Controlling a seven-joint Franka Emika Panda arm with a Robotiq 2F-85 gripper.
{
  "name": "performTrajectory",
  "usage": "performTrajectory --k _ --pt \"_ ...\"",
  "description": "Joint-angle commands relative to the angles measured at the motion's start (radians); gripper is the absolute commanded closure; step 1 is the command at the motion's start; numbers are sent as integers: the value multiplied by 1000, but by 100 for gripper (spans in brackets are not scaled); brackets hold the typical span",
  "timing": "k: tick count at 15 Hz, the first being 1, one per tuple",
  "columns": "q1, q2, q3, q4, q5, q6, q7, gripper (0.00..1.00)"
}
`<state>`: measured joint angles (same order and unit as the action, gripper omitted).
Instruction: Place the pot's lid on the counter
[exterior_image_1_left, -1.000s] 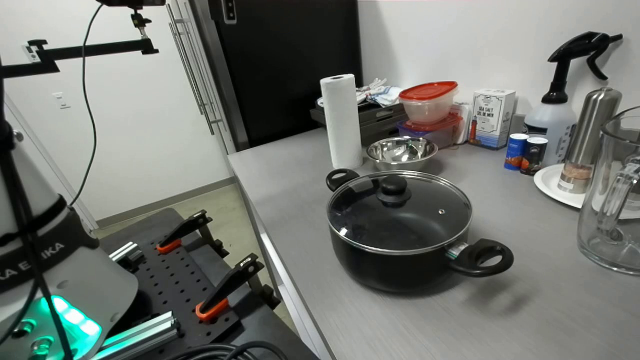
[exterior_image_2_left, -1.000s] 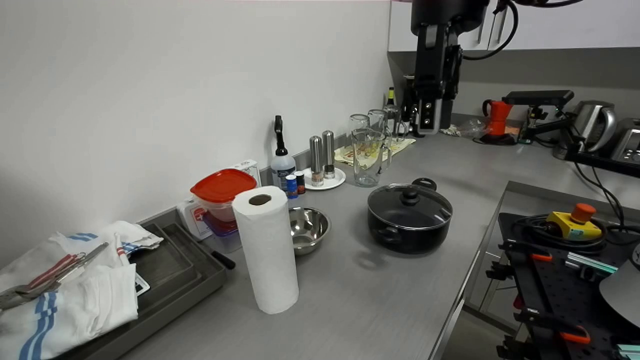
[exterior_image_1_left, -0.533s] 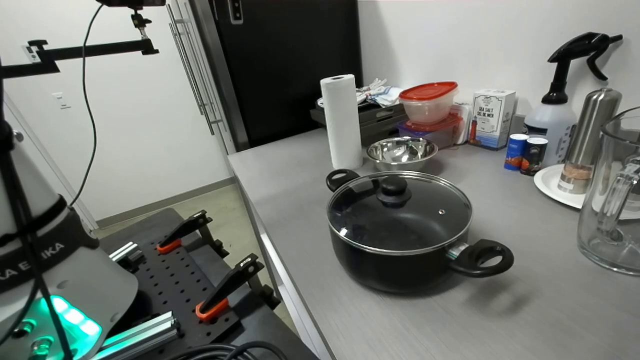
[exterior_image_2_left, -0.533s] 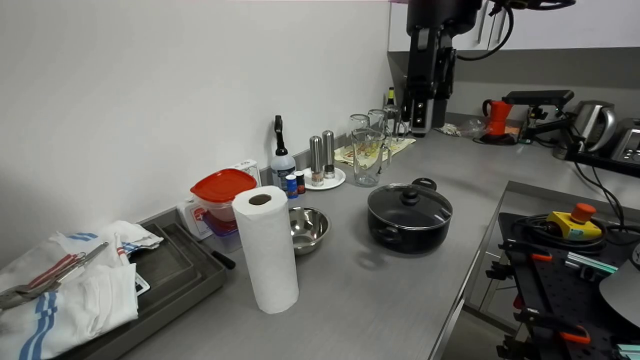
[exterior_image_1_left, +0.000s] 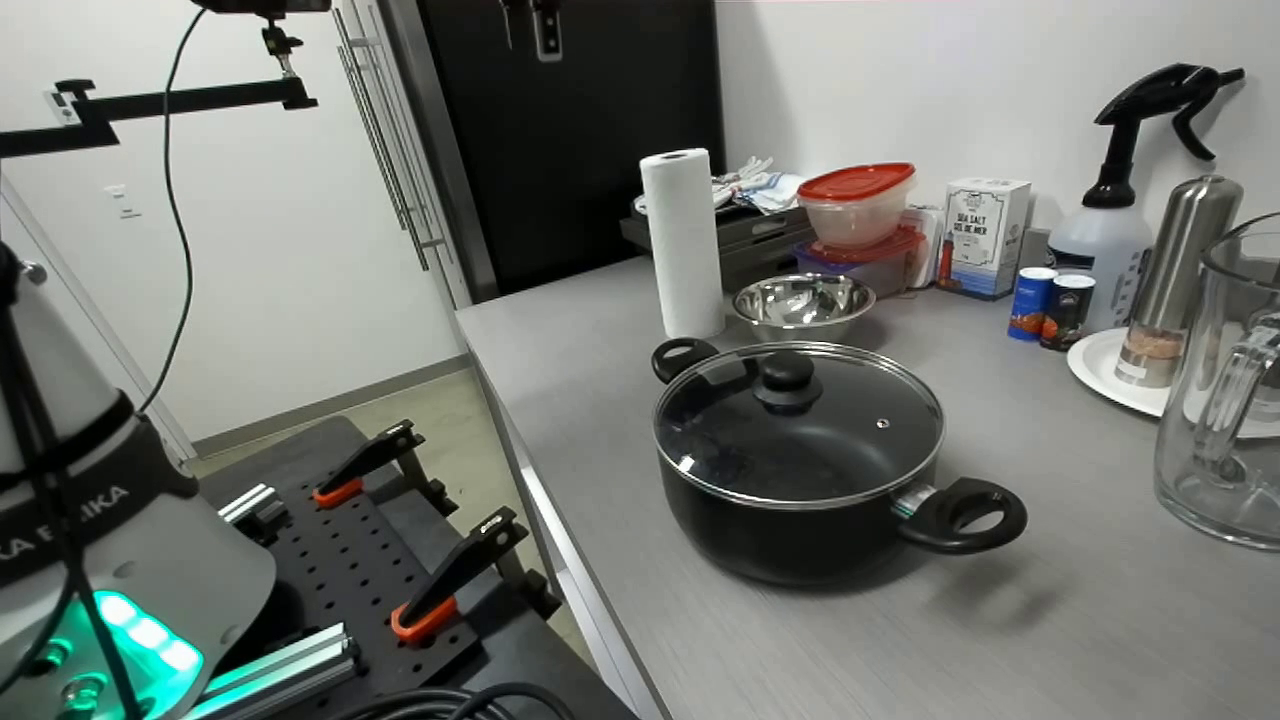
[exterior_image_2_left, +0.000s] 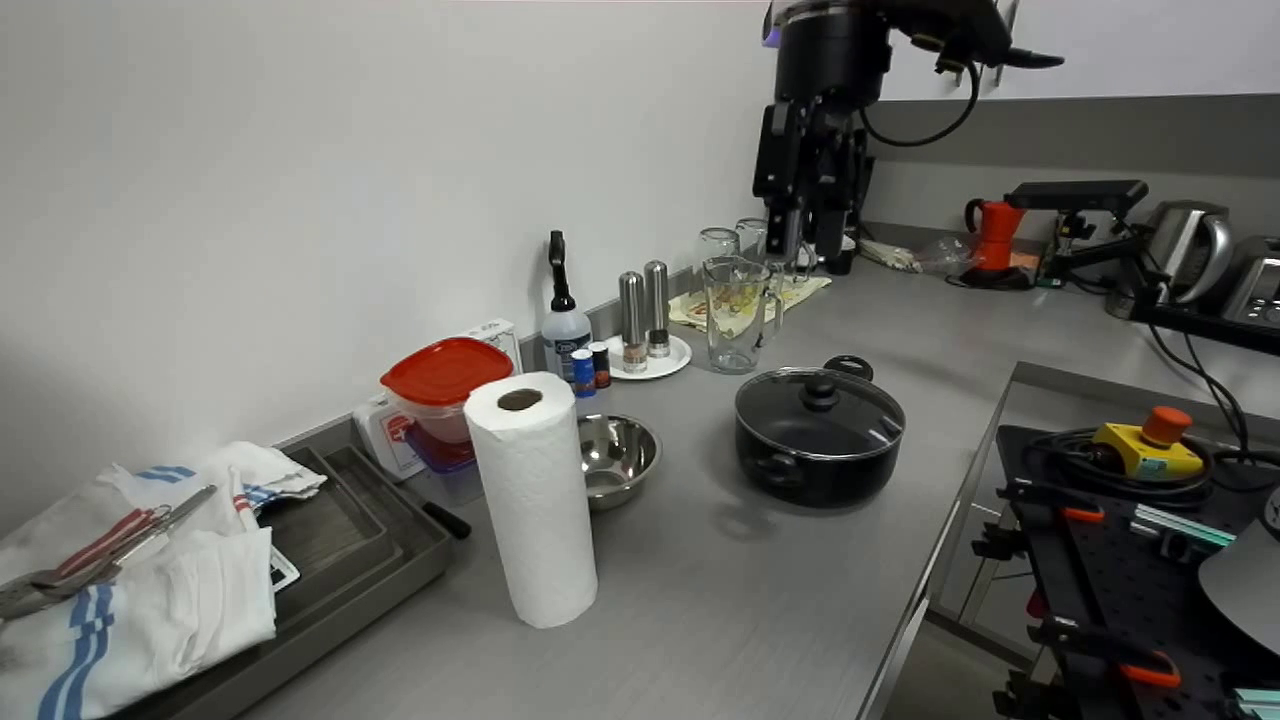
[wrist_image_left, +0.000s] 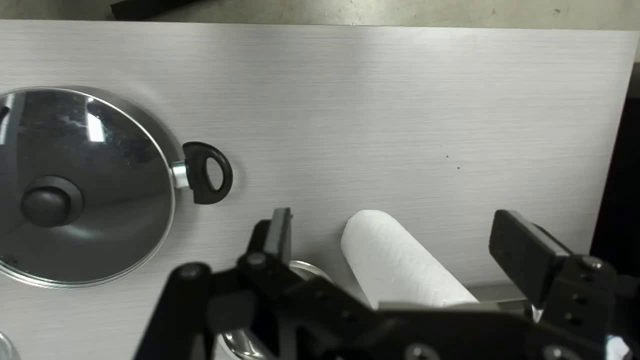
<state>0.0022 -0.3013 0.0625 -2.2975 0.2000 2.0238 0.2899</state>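
Observation:
The black pot (exterior_image_1_left: 790, 550) stands upright on the grey counter (exterior_image_1_left: 1120, 630); the pot (exterior_image_2_left: 820, 487) and counter (exterior_image_2_left: 700, 620) show in both exterior views. The clear glass lid (exterior_image_1_left: 800, 450) lies on the pot, its black knob (exterior_image_1_left: 787, 370) upward. In the wrist view the lid (wrist_image_left: 115, 220) is at the left, partly cut off, with one pot handle (wrist_image_left: 212, 172) pointing toward the middle. My gripper (wrist_image_left: 393, 215) is open and empty, with the lid left of its fingers. In an exterior view the gripper (exterior_image_2_left: 806, 245) hangs high above the counter, apart from the lid. Its fingertips (exterior_image_1_left: 528, 35) show at the top edge elsewhere.
A tall paper towel roll (exterior_image_1_left: 685, 250) stands beside the pot and shows between the fingers in the wrist view (wrist_image_left: 400, 265). A steel bowl (exterior_image_1_left: 805, 310) sits near it. A glass pitcher (exterior_image_2_left: 735, 320), a plate with mills (exterior_image_2_left: 650, 365) and a grey tray (exterior_image_2_left: 350, 560) stand along the wall.
My gripper has moved left in one exterior view, and right and slightly down in another. The pot and lid have not moved.

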Motion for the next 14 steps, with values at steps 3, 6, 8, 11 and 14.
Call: performTrajectory --k 3,6,8,11,14 --pt "-49 63 -39 9 -101 32 -15 0" --pt "-77 89 -68 10 -158 34 -20 0" --pt "-93 110 -89 15 -181 40 -28 0" --pt "-116 138 -118 16 -212 65 -39 0" --pt "-137 169 -147 19 -231 104 -51 0"
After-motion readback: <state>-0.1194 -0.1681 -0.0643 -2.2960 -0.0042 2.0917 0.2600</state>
